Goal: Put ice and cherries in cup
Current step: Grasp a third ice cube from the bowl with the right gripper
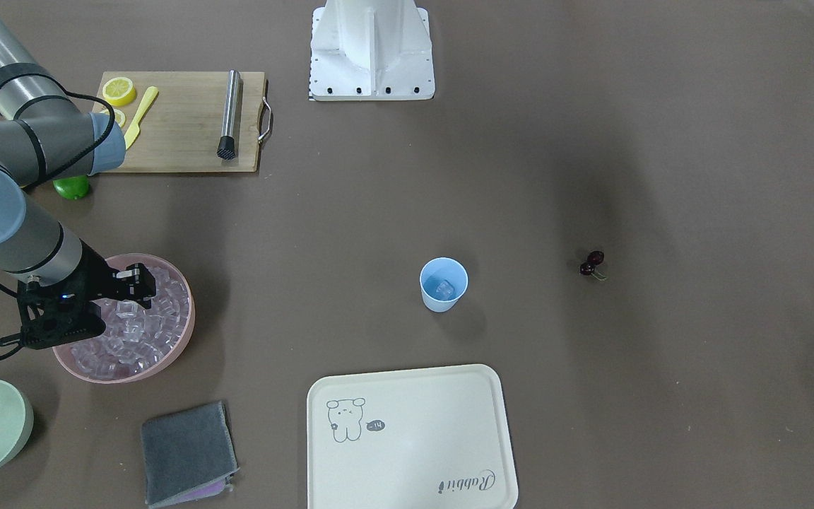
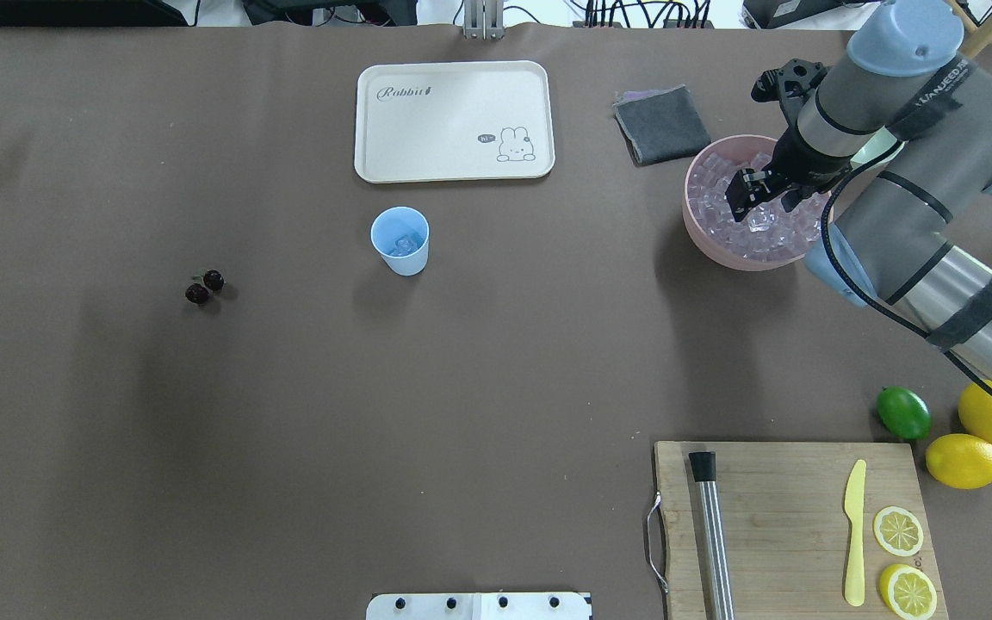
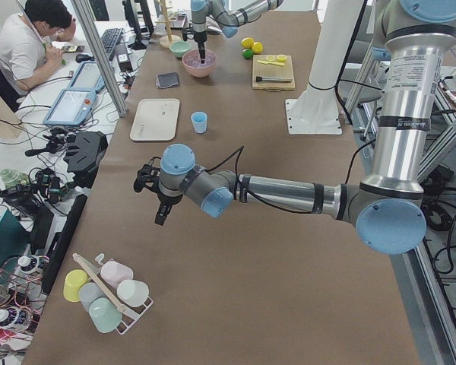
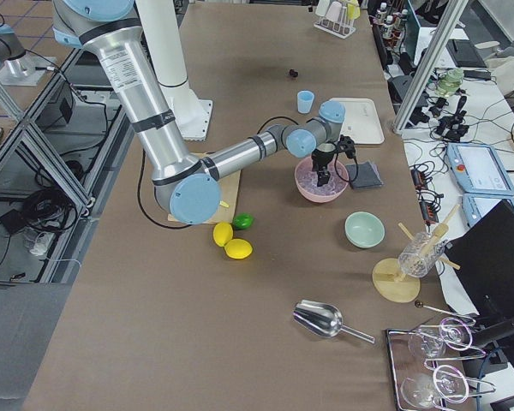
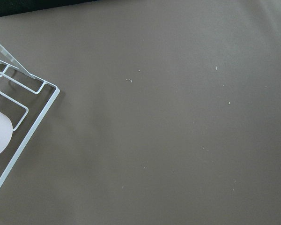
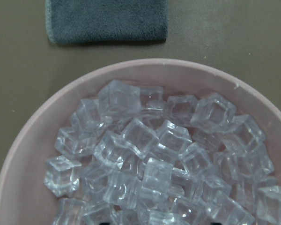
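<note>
Right gripper is hovering open and empty over ice in pink bowl; left gripper is hanging above desk, can't tell its opening.

a robotics lab: aluminium framing, a cable-strewn bench with tablets, an operator seated alongside.
</note>
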`<state>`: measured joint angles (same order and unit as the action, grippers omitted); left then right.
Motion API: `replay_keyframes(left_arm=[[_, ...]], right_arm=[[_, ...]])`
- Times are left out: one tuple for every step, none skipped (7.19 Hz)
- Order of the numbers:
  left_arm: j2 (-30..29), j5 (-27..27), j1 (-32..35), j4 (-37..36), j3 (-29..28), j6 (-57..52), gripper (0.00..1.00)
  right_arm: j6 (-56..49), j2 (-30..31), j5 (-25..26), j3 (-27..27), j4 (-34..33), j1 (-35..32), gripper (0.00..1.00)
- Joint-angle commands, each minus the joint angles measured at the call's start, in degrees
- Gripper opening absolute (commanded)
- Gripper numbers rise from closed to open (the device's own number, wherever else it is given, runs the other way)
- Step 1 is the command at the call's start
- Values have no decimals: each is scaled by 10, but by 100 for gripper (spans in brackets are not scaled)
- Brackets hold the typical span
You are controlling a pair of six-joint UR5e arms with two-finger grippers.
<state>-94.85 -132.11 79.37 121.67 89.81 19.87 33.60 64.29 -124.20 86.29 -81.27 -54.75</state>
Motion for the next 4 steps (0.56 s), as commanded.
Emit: replay_keyframes(left_arm=[[0, 0, 0, 1, -1, 0, 97], [0, 0, 0, 1, -1, 0, 97], [-1, 0, -1, 1, -3, 0, 97], [-2, 0, -1, 1, -5, 0, 97]], right_arm=[[4, 0, 2, -1, 1, 5, 74], [13, 1, 4, -1, 2, 10, 71], [16, 0, 4, 0, 3, 11, 67], [16, 2, 5, -1, 3, 15, 67]])
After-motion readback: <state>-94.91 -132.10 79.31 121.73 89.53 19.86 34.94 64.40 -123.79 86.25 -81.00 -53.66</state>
